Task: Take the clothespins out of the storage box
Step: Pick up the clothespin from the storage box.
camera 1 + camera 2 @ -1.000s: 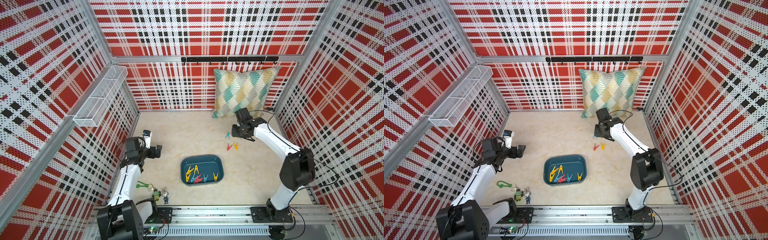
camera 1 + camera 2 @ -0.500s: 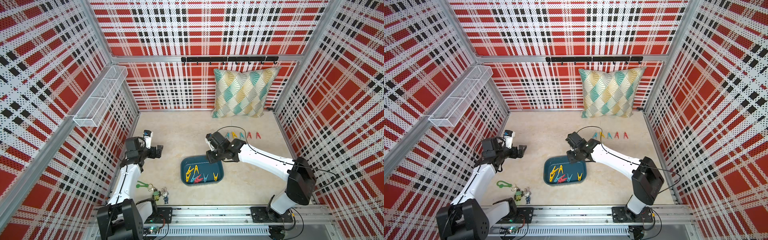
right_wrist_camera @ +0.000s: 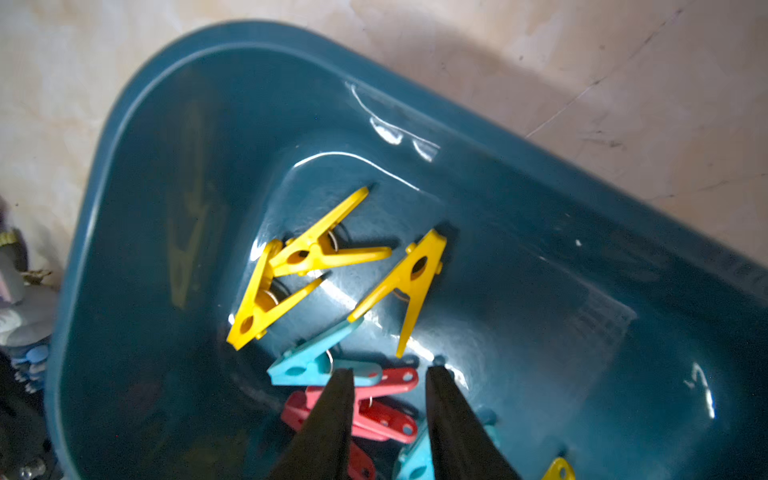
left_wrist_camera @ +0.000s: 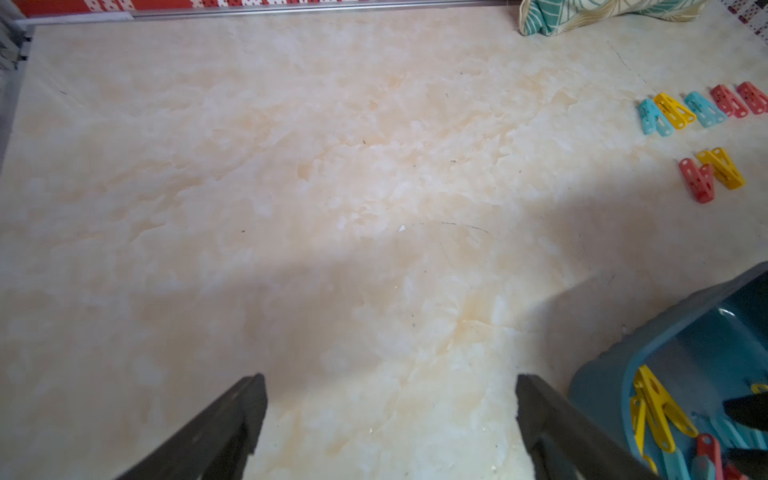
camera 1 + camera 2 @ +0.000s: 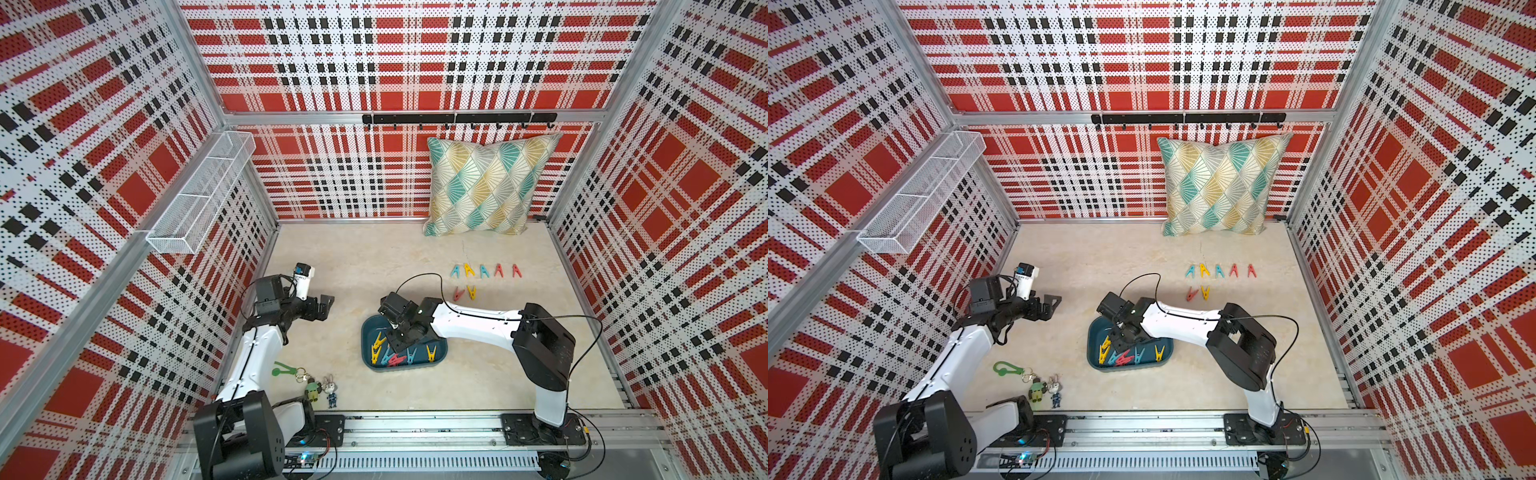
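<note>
The dark teal storage box (image 5: 441, 356) (image 5: 1093, 332) sits on the floor near the front. Several yellow, red and teal clothespins (image 5: 395, 359) (image 5: 1124, 357) (image 3: 316, 253) lie in it. My right gripper (image 5: 395, 338) (image 5: 1116, 340) (image 3: 390, 371) reaches down into the box's left half. Its fingers stand a little apart just above a red clothespin (image 3: 386, 419) and grip nothing. More clothespins (image 5: 484, 271) (image 5: 1219, 271) (image 4: 702, 108) lie in a row on the floor behind the box, with two (image 5: 464, 292) nearer. My left gripper (image 5: 326, 305) (image 5: 1052, 303) (image 4: 388, 380) hangs wide open and empty over bare floor left of the box.
A patterned cushion (image 5: 484, 187) leans on the back wall. A green clip with keychain figurines (image 5: 307, 380) lies near the left arm's base. A white wire basket (image 5: 199, 195) hangs on the left wall, and a black hook rail (image 5: 457, 118) runs along the back wall.
My right arm swung from the back right, by the cushion, forward and left to the storage box and lowered into it. The left arm has moved only slightly.
</note>
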Controlling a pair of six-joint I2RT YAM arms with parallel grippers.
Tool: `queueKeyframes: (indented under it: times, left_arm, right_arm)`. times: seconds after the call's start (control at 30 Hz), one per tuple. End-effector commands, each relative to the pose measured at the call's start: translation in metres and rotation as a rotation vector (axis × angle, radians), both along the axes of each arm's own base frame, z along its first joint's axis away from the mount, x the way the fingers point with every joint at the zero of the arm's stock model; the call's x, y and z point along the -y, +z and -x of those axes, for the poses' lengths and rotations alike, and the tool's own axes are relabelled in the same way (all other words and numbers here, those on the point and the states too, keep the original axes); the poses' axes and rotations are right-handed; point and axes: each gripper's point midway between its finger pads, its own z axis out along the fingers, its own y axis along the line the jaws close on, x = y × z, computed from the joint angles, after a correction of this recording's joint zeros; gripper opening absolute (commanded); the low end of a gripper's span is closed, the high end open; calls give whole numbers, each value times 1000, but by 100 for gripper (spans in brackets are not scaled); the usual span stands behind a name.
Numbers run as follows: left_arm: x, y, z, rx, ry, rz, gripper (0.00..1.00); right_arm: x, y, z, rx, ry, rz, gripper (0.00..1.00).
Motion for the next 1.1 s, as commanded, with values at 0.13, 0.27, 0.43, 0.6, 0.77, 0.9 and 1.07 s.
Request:
queueKeyframes:
  times: [0.13,0.27,0.43,0.6,0.77,0.9,1.07]
  left_arm:
    - [11,0,-2,-11,-51,-15,99]
    - [9,1,-2,-6,-43,-25,99]
    - [8,2,-2,-5,-38,-28,99]
    - [8,2,-3,-5,-37,-29,99]
    - [8,3,-3,-1,-35,-30,99]
    - [7,4,-3,3,-34,-31,99]
    - [7,4,-3,2,-34,-30,99]
  right_arm:
    - [-6,-10,-7,-7,-54,8,35]
    - [-5,-17,-9,-9,-70,31,33]
    - [-2,-26,-12,-7,-89,68,31]
    - [0,-33,-14,-7,-103,92,28]
    - [4,-39,-14,-9,-114,114,26]
    - [6,-40,-15,-7,-120,120,23]
    - [6,-31,-18,12,-130,107,14]
